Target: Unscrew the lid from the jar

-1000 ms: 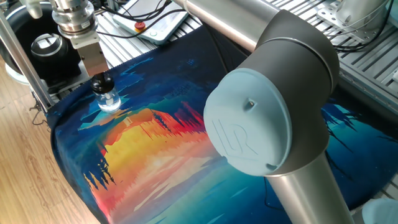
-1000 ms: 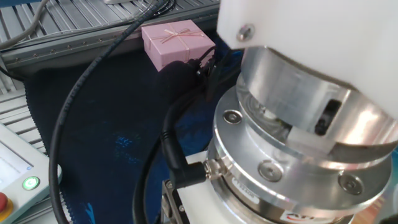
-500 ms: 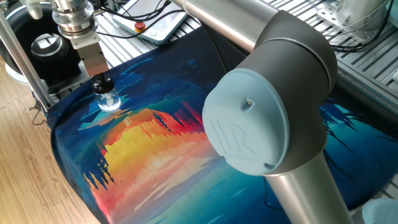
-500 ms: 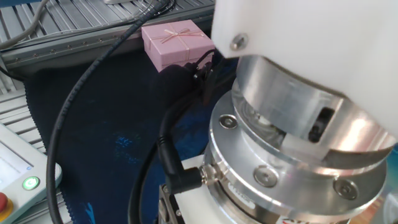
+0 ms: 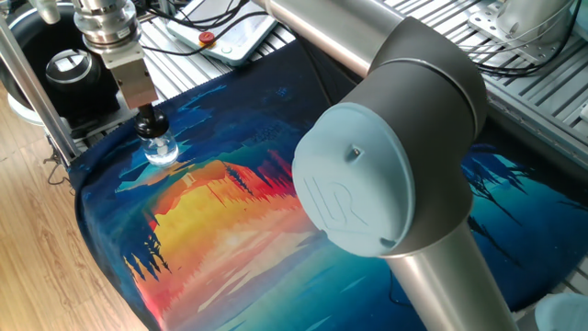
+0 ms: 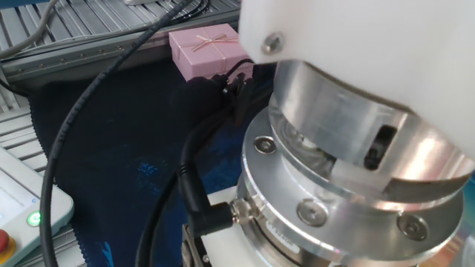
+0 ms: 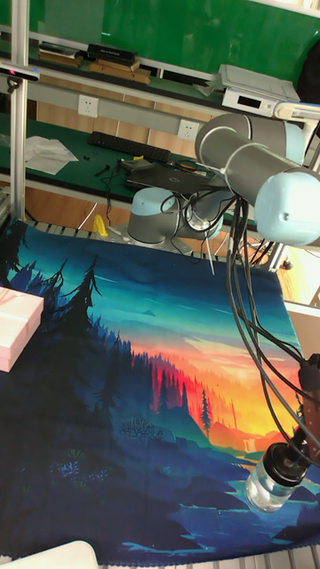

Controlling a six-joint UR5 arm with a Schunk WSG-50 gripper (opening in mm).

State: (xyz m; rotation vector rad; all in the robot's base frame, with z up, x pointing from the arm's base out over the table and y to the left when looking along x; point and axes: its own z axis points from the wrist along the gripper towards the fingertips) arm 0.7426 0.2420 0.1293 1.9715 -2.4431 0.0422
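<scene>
My gripper (image 5: 146, 114) straight above jar (image 5: 160, 149), pointing down, pinching lid (image 5: 147, 120); jar upright, I twist next

The small clear jar (image 5: 160, 150) stands upright on the colourful cloth near its corner, the black lid (image 5: 147, 120) on its neck.

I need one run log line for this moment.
task: unscrew lid | end effector: over the lid, grip not visible | jar: upright on printed cloth | lid: on jar
</scene>
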